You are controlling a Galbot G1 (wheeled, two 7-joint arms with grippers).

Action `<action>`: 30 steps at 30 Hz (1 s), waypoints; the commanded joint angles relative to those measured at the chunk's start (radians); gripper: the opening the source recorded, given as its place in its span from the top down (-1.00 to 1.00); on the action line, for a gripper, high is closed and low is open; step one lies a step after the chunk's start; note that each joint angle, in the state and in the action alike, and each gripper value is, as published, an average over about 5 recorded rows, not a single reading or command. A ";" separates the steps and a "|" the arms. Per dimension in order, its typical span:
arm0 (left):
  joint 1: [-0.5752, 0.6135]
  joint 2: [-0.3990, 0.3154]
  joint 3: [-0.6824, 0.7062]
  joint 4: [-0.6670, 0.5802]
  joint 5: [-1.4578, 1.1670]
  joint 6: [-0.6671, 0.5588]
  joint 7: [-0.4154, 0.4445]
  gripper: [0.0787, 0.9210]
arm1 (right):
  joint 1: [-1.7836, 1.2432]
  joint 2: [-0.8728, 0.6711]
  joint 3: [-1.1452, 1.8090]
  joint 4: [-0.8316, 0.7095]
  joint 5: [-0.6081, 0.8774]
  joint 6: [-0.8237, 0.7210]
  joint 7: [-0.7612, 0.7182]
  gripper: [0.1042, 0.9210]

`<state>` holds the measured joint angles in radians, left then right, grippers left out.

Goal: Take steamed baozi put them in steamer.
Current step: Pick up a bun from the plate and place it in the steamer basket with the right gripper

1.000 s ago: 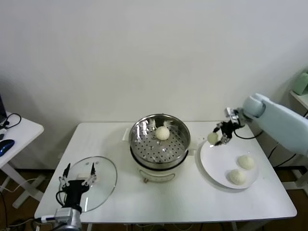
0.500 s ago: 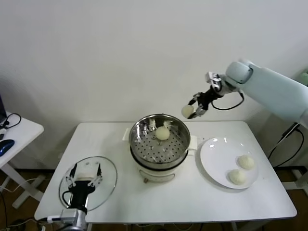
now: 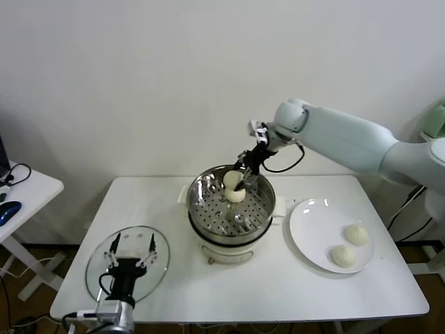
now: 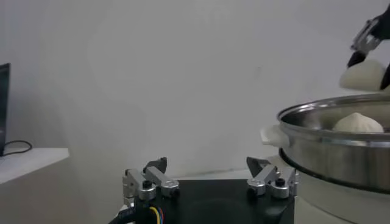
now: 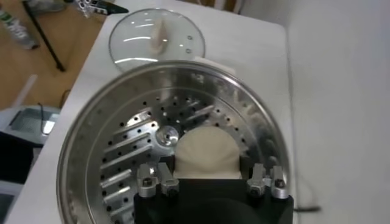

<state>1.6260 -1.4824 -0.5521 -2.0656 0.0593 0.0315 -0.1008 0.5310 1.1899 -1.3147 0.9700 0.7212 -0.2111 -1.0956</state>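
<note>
now baozi (image 3: 231,179) (pincer-held) above steamer (image 3: 208,209)

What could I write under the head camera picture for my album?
Right gripper holds a bun over the steamer, above another bun; two wait on the plate.

The steamer (image 3: 231,209) stands between a glass lid (image 3: 127,263) left and a plate (image 3: 313,236) right.

Even, bright indoor light; glare streaks the steamer (image 5: 91,152) and glass lid (image 5: 156,38); the wrist views' foregrounds seem slightly soft.
</note>
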 commanded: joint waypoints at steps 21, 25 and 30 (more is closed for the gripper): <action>0.013 -0.008 0.015 0.004 -0.003 0.006 -0.015 -0.77 | -0.085 0.136 -0.040 -0.052 -0.035 -0.002 0.019 -0.41; 0.015 -0.008 0.015 0.004 -0.003 0.005 -0.016 -0.77 | -0.087 0.138 -0.038 -0.053 -0.038 -0.002 0.019 -0.41; 0.013 -0.008 0.015 0.004 -0.003 0.006 -0.017 -0.77 | -0.091 0.141 -0.032 -0.057 -0.042 -0.002 0.022 -0.41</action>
<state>1.6397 -1.4900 -0.5393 -2.0625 0.0553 0.0371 -0.1163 0.4456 1.3205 -1.3494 0.9179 0.6831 -0.2123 -1.0752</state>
